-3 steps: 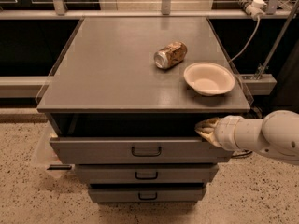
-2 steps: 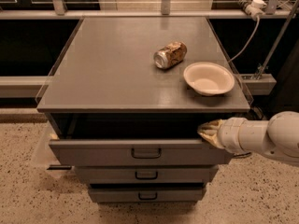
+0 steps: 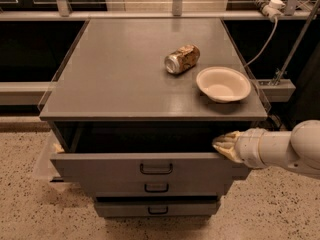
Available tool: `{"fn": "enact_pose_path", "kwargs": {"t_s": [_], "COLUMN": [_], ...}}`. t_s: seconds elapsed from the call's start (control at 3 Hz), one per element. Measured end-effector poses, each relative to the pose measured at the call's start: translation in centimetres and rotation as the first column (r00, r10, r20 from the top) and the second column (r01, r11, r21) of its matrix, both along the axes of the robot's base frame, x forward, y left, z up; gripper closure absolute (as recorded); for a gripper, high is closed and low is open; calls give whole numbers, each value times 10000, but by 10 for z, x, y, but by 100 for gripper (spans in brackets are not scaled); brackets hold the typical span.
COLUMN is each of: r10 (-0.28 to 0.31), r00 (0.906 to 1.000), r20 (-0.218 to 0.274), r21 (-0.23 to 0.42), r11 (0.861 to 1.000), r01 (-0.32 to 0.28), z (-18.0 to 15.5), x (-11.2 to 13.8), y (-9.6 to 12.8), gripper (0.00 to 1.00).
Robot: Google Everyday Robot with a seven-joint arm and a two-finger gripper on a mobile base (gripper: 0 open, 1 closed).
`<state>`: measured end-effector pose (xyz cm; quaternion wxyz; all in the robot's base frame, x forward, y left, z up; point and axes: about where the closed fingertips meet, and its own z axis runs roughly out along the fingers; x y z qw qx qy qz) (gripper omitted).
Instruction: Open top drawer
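The top drawer [image 3: 110,168] is the widest of three grey drawers in the cabinet. It stands pulled out, with a dark gap behind its flat front. Its small black loop handle [image 3: 156,169] is at the centre of the front. My gripper [image 3: 225,145] is at the drawer's right end, its tan fingers resting on the top edge of the drawer front. The white arm comes in from the right.
A crushed can [image 3: 182,59] lies on its side on the grey cabinet top [image 3: 115,74]. A white bowl [image 3: 223,84] sits near the right front corner. The mid drawer [image 3: 156,188] and the bottom drawer [image 3: 157,210] are below. Speckled floor surrounds the cabinet.
The arm has shifted slightly to the right and the drawer front has come a little further out.
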<state>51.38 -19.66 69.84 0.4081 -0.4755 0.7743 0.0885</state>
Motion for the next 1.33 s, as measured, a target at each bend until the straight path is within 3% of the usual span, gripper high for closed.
{"fn": "enact_pose_path", "kwargs": {"t_s": [0.33,0.67,1.0,1.33], "r10": [-1,141,141,731], "r00": [10000,9985,9985,9888], "r20": [-1,-538,-538,-1303], "r21": [1,266,266,397], "r11": [10000,9996,9996,9969], "r01": [1,-127,-127,-684], "z": [2,-4,-3,-9], "x": [0,-16,-16,-35], "y": [0,-4,-4,-2], "gripper": [100,100,100,100]}}
